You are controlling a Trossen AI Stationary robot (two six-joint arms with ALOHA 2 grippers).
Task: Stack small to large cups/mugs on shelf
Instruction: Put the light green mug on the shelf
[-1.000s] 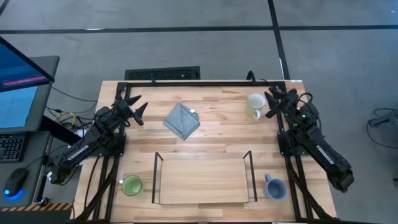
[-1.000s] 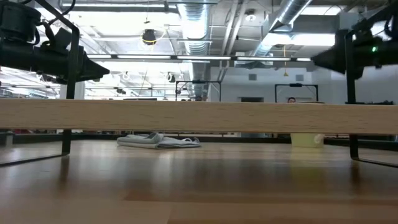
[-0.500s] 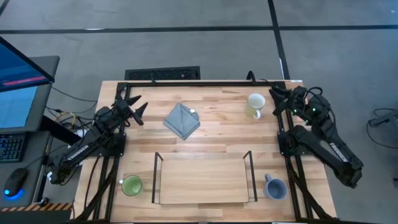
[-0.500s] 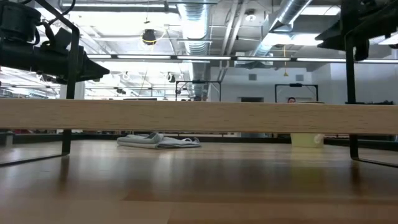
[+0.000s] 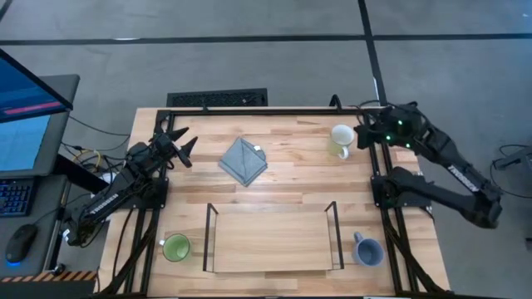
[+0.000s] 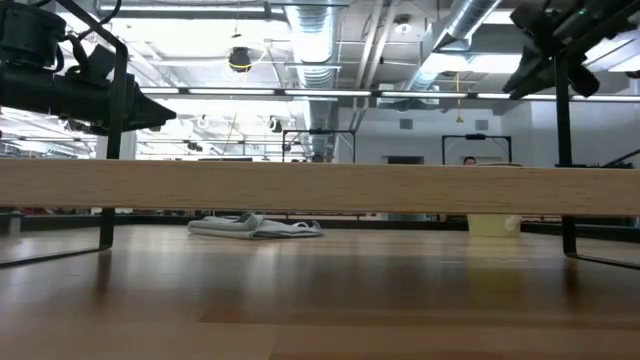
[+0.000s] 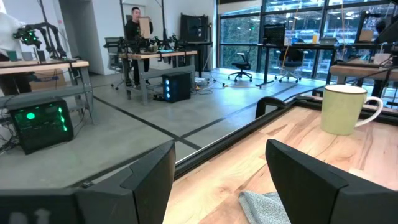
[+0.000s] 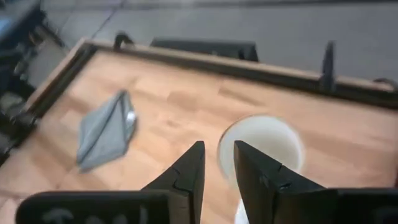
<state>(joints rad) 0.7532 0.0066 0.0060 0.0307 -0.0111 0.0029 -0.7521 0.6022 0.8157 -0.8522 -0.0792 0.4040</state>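
The cream-white mug (image 5: 341, 139) stands upright at the table's far right; it also shows in the right wrist view (image 8: 261, 140). The green mug (image 5: 175, 247) stands left of the shelf (image 5: 273, 241), and the blue-grey mug (image 5: 366, 249) stands to its right. My right gripper (image 5: 362, 134) hovers just right of and above the cream mug, slanting down, its fingers a narrow gap apart (image 8: 219, 163) and empty. My left gripper (image 5: 184, 142) is open and empty at the far left.
A folded grey cloth (image 5: 243, 160) lies at the far middle of the table, between the two grippers. A black frame rail (image 5: 274, 110) runs along the far edge. The shelf board (image 6: 320, 187) runs across the middle of the low view.
My right arm has risen and swung toward the table's far edge. Its gripper has tipped down toward the cream mug. The mugs, cloth and shelf have stayed where they were.
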